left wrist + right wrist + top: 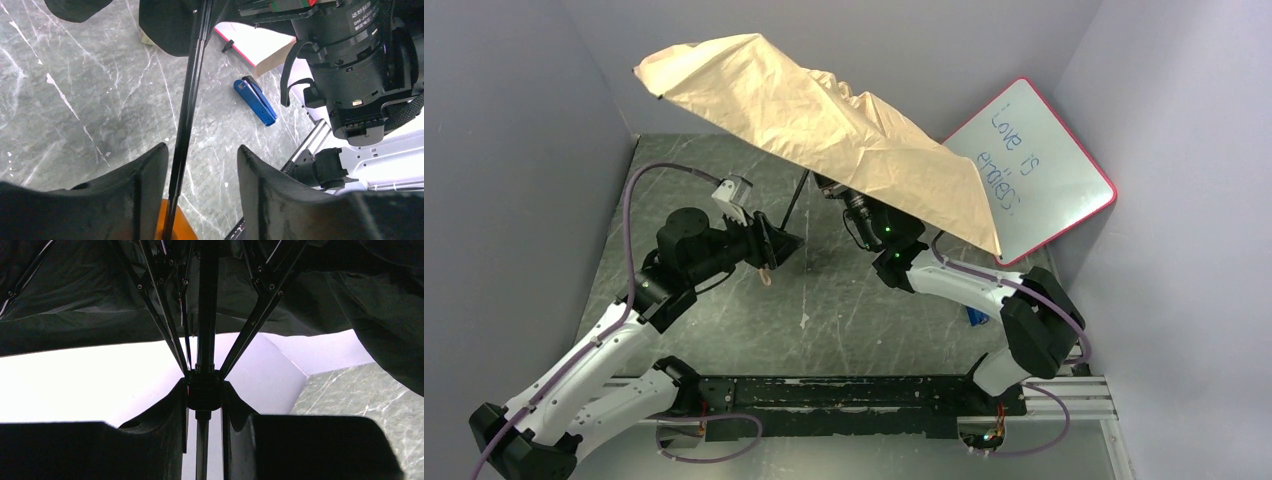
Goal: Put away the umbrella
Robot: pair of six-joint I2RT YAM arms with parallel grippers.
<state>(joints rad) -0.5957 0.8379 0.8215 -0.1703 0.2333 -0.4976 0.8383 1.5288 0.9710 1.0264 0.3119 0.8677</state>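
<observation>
The umbrella (824,115) stands open and tilted, its tan canopy over the back of the table. Its black shaft (795,202) slants down to my left gripper (774,245). In the left wrist view the shaft (187,100) runs between the fingers of the left gripper (201,147), close to the left one. The orange handle (175,227) lies low against that finger, with a gap to the other, so the jaws stand apart. My right gripper (204,385) is shut on the black runner (204,392) where the ribs meet, under the black inside of the canopy (90,300).
A pink-framed whiteboard (1034,165) leans against the back right wall. A small blue stapler-like object (256,101) (975,317) lies on the marble table near the right arm's base. Grey walls close in on the left, back and right.
</observation>
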